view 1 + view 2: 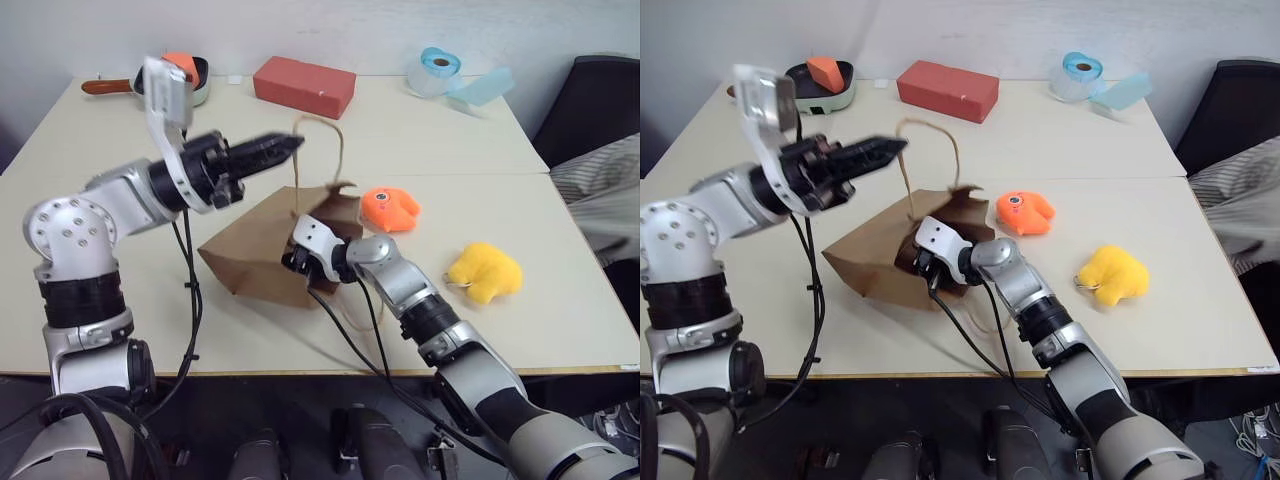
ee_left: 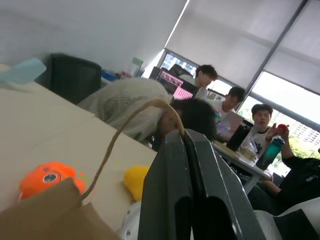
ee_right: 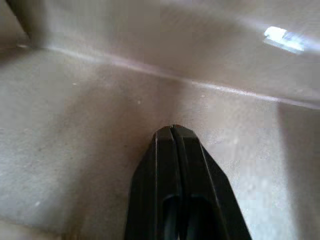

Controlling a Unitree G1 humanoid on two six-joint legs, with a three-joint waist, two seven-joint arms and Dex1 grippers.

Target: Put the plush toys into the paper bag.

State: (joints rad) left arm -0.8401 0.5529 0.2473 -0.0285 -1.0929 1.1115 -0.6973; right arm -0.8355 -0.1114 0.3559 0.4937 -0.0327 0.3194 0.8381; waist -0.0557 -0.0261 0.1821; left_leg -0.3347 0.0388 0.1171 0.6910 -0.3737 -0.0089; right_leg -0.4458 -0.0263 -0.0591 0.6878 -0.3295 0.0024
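Plush toys aren't in yet: the orange plush toy point(image 1: 389, 208) and the yellow plush toy point(image 1: 484, 271) both sit on the table point(image 1: 560, 330), just to the right of the paper bag point(image 1: 255, 250), which lies on its side with its mouth toward them. Looks like the bag-prep step to me. The left gripper point(image 1: 290, 146) is clamped on one paper-cord handle point(image 1: 330, 150), holding it up above the bag. The right gripper point(image 3: 172, 131) is pinched closed on nothing, poked inside the bag against its brown wall, probably spreading it open. Next move, I'd guess: pull the right gripper out, open it, go for the orange toy since it's nearest the mouth, while the left holds that handle high.
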